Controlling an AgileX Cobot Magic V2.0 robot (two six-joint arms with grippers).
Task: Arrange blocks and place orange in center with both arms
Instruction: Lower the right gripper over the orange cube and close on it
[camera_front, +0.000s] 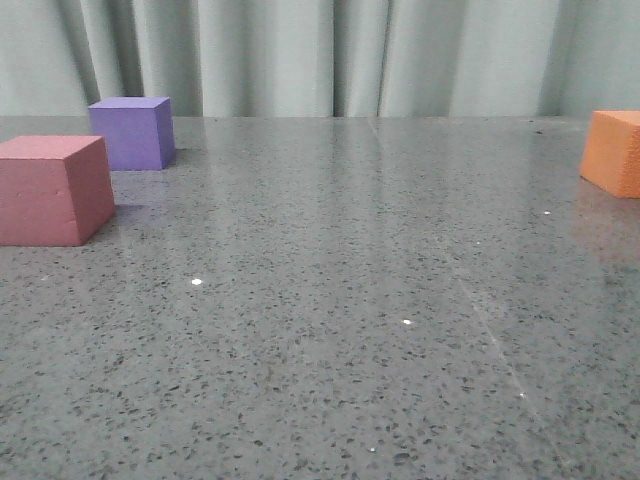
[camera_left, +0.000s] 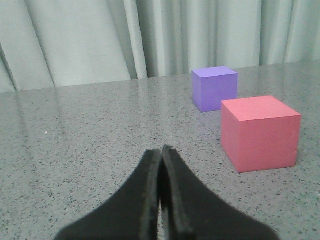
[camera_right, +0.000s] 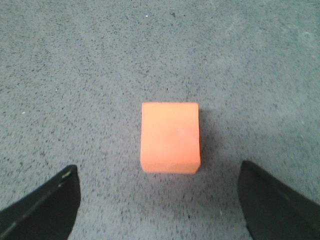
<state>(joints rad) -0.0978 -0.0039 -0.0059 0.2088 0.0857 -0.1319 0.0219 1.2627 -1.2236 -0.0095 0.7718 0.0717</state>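
I am lining up the pick of the orange cube (camera_right: 170, 137), which I judge to be the step in hand. My right hand (camera_right: 160, 202) is hanging above it, spread wide and released, with a dark finger (camera_right: 47, 207) on either side and clear worktop between each finger and the cube. In the front view the orange cube (camera_front: 613, 152) is sitting at the far right edge of the worktop (camera_front: 340, 300), well apart from the other two.

Next, I think, I am needing to bring the hand down so the fingers straddle the cube squarely, then squeeze gently, since foam gives, and carry it toward the middle.

My left hand (camera_left: 161, 155) is clenched on nothing, fingertips pressed together, low over the worktop and pointing past the pinkish-red cube (camera_left: 260, 132) and the purple cube (camera_left: 214, 88) behind it. Those two are sitting near each other on the left, not touching as far as I can tell. Nothing is standing between the orange cube and the centre. The curtain (camera_front: 300, 50) behind is hanging well out of my way.
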